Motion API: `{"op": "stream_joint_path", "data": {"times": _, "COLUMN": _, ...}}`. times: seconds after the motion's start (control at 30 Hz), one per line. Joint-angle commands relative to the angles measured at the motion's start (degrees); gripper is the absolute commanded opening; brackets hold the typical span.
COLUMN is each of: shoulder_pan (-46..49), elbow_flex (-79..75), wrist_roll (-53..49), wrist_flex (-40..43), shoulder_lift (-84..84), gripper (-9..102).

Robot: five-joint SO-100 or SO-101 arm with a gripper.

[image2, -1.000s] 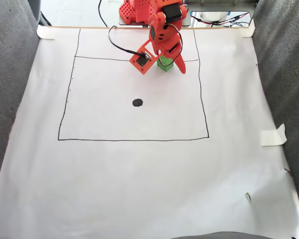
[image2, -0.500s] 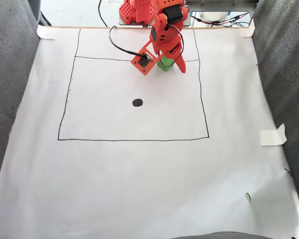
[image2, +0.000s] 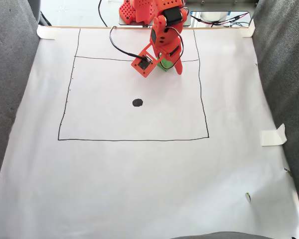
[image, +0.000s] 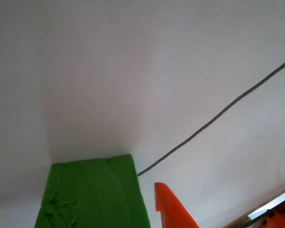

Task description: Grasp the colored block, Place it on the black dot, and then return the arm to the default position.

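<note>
Fixed view from above: wide white paper sheet [image2: 139,179] over the desk, grey fabric [image2: 10,74] along both sides, tape tabs at the far corners and one piece of tape [image2: 273,135] at the right edge. Drawn on the sheet, a thin black rectangle outline [image2: 134,139], crossed near the far end by a second thin line. Plenty of bare paper inside the outline and nearer the camera, all of it open. Orange arm [image2: 162,30] reaching down from the far edge, small board and black cable hanging on its left side. End effector [image2: 168,65] at the far line, right of centre, orange fingers either side of the colored block [image2: 163,65]; closed on it or merely around it, cannot tell. Block bright green, mostly hidden behind the fingers. Black dot [image2: 137,102] solid, oval, well apart from the block, nearer the camera and to the left.

Other view, close: block [image: 92,194] green, rough, dented on its near face, resting on white paper beside a thin drawn line [image: 218,116]; one pointed orange fingertip [image: 173,209] just right of it, narrow gap between.
</note>
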Motion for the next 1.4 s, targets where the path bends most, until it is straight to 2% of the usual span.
{"op": "stream_joint_path", "data": {"times": 0.0, "shoulder_pan": 0.4, "elbow_flex": 0.0, "wrist_roll": 0.0, "wrist_flex": -1.0, "shoulder_lift": -0.2, "gripper": 36}}
{"op": "stream_joint_path", "data": {"times": 0.1, "shoulder_pan": 0.4, "elbow_flex": 0.0, "wrist_roll": 0.2, "wrist_flex": -1.3, "shoulder_lift": -0.3, "gripper": 23}}
{"op": "stream_joint_path", "data": {"times": 0.37, "shoulder_pan": 0.6, "elbow_flex": 0.0, "wrist_roll": 2.0, "wrist_flex": -1.7, "shoulder_lift": 2.1, "gripper": 1}}
{"op": "stream_joint_path", "data": {"times": 0.6, "shoulder_pan": 3.3, "elbow_flex": -1.4, "wrist_roll": 6.2, "wrist_flex": -2.0, "shoulder_lift": 6.7, "gripper": 0}}
{"op": "stream_joint_path", "data": {"times": 0.93, "shoulder_pan": 11.3, "elbow_flex": -12.6, "wrist_roll": 30.0, "wrist_flex": -5.0, "shoulder_lift": 10.4, "gripper": 0}}
{"op": "stream_joint_path", "data": {"times": 1.2, "shoulder_pan": 16.4, "elbow_flex": -23.4, "wrist_roll": 40.2, "wrist_flex": -4.7, "shoulder_lift": 3.6, "gripper": 0}}
{"op": "stream_joint_path", "data": {"times": 1.37, "shoulder_pan": 18.6, "elbow_flex": -31.0, "wrist_roll": 42.6, "wrist_flex": -2.2, "shoulder_lift": -0.8, "gripper": 0}}
